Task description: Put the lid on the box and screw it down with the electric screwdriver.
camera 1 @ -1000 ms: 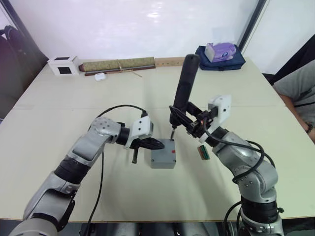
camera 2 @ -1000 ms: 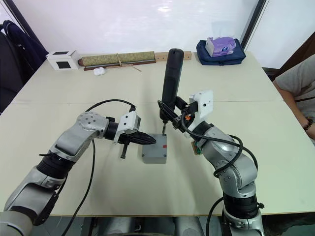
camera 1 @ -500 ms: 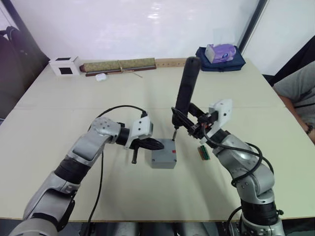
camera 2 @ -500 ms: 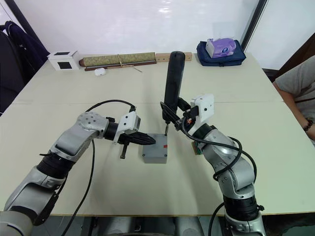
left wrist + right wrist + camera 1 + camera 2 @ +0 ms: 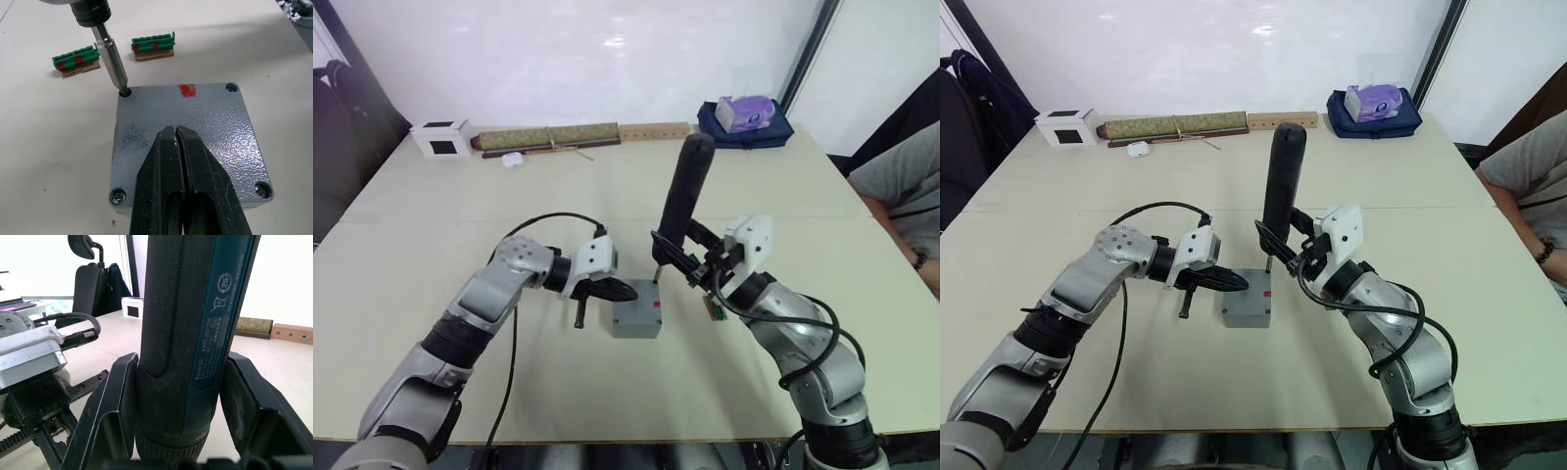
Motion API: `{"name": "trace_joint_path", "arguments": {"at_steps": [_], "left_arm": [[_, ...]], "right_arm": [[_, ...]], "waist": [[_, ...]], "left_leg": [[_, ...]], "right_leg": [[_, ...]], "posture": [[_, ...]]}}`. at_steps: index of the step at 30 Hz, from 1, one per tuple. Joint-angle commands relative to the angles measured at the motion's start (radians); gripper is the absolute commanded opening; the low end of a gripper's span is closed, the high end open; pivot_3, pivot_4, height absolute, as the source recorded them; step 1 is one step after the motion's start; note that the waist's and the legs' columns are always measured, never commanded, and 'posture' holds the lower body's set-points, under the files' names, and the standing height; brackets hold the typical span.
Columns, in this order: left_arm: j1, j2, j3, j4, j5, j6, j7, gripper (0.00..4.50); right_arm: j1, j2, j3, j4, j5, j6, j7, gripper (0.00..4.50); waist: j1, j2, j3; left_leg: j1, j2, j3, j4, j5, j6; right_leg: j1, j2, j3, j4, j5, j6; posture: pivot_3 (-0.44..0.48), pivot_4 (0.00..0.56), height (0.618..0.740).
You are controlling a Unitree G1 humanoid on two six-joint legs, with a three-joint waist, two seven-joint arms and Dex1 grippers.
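Near the middle of a pale table [image 5: 431, 235] sits the box [image 5: 637, 329], a small grey square enclosure w/ the lid [image 5: 190, 132] already seated on top, a small red mark near one edge.

The left gripper [image 5: 180, 147] reaches in from the robot's left; its two black fingers are pressed together w/ nothing between them, tips resting on the lid's top, apparently to steady it.

The right gripper [image 5: 176, 431] is clamped around the lower body of the electric screwdriver [image 5: 683, 196], a long black tool held nearly upright, leaning slightly. Its thin metal bit [image 5: 111, 58] goes down into the corner hole on the far side of the lid, the corner nearer the right arm.

Progress, judged from the screws: lid is on. The two corners nearest the left gripper show screw heads in place, and the corner beyond the red mark also seems to hold one, though how tight they are can't be told. The corner under the bit is the one being worked on, so prob. the last; after that, only lifting the tool away remains.

Just to the right of the box lie two green terminal strips [image 5: 153, 43] on the table, close to but not touching it. At the far edge: a white box [image 5: 1067, 125], a long rolled mat [image 5: 1175, 125], a dark blue bag [image 5: 1374, 110]. A person's arm [image 5: 1528, 196] shows at the robot's right.
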Motion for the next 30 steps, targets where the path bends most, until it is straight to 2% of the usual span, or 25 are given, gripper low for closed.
{"name": "trace_joint_path", "arguments": {"at_steps": [1, 18, 21, 30], "left_arm": [[0.019, 0.008, -0.018, 0.002, 0.024, 0.002, -0.010, 0.00], [0.038, 0.008, -0.017, -0.031, 0.027, 0.024, -0.008, 0.00], [0.040, 0.007, -0.018, -0.034, 0.027, 0.026, -0.007, 0.00], [0.035, 0.005, -0.016, -0.029, 0.028, 0.024, -0.011, 0.00]], "right_arm": [[0.039, -0.004, 0.071, 0.105, -0.049, 0.061, 0.000, 1.85], [0.059, 0.001, 0.089, 0.128, -0.076, 0.031, 0.035, 1.85], [0.062, 0.001, 0.091, 0.127, -0.078, 0.029, 0.038, 1.85], [0.064, -0.005, 0.092, 0.125, -0.081, 0.030, 0.042, 1.85]], "waist": [[0.000, 0.000, -0.003], [0.001, -0.006, -0.014], [0.001, -0.007, -0.015], [0.001, -0.007, -0.017]], "left_leg": [[0.000, 0.000, 0.000, 0.000, 0.000, 0.000], [0.010, 0.001, 0.000, -0.005, -0.001, 0.002], [0.016, 0.001, 0.001, -0.010, -0.001, 0.002], [0.016, 0.002, 0.000, -0.014, -0.001, 0.002]], "right_leg": [[0.001, 0.000, 0.000, 0.000, 0.000, 0.000], [0.008, 0.000, 0.000, -0.005, -0.002, -0.004], [0.013, -0.001, 0.000, -0.008, -0.002, -0.004], [0.013, -0.001, 0.000, -0.009, -0.003, -0.006]], "posture": [[0.000, 0.150, 0.740], [0.000, 0.150, 0.740], [0.000, 0.150, 0.740], [0.000, 0.150, 0.740]]}}
